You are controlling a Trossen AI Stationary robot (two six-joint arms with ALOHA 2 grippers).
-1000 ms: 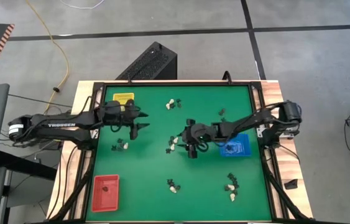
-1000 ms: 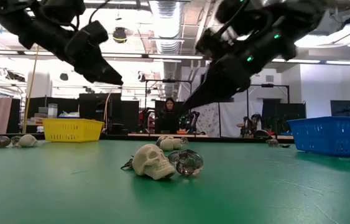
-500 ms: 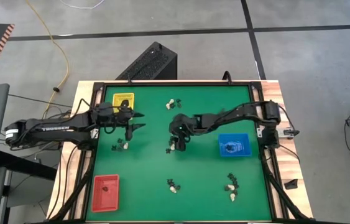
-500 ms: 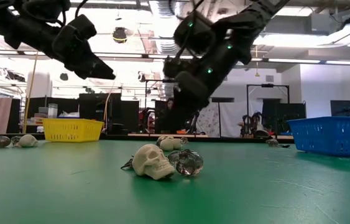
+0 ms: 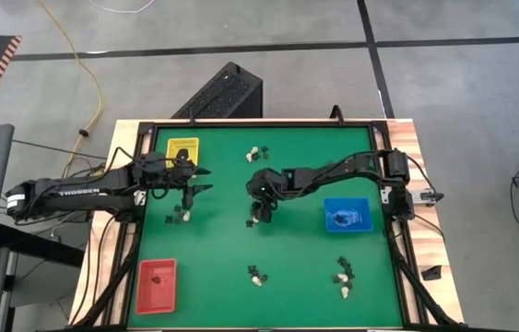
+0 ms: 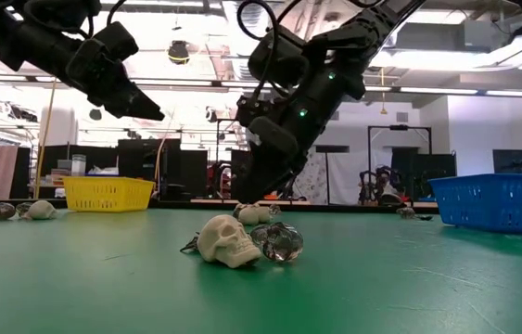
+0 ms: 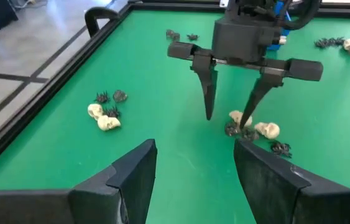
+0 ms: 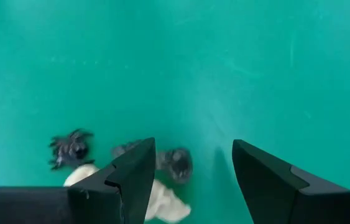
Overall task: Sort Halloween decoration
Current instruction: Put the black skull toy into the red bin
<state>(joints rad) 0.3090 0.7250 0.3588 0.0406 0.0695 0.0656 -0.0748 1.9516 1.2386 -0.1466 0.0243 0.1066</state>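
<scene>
**Tiny skulls and spiders, bunched up tight — awkward picking ahead**

Scattered in little clumps all over the green table (image 5: 222, 240): a mid-table cluster (image 5: 257, 214) of cream skulls and black spider-ish bits, another by the far edge (image 5: 257, 154), one near the left arm (image 5: 181, 216), two more toward the near edge (image 5: 256, 275) and (image 5: 343, 277). Probably hard moulded plastic, so stiff, nearly weightless, a bit slick and rounded. Likely to skitter away or pop out sideways if pinched off-centre. Best bet for a skull (image 6: 224, 240): straight across the widest part of the dome. Black pieces look spindly, so grab the body, not the legs. Also a shiny clear bead-like thing (image 6: 280, 243) touching that skull; can't tell exactly what.

Right gripper (image 7: 232, 118) spread wide, holding nothing, tips down right at the mid-table cluster (image 7: 254, 130). From its own wrist: a skull (image 8: 156, 199) and dark bits (image 8: 176, 163) just between the fingers, a spider (image 8: 70, 148) off to one side. Packed so close that one pinch could catch two.

Left gripper (image 5: 200, 180) also wide and empty, hovering near the yellow tray (image 5: 183, 148).

Red tray (image 5: 157, 282) at the near left corner, blue tray (image 5: 347, 216) on the right, well clear. Main obstacle: neighbours touching each other, plus both arms working fairly near one another.
</scene>
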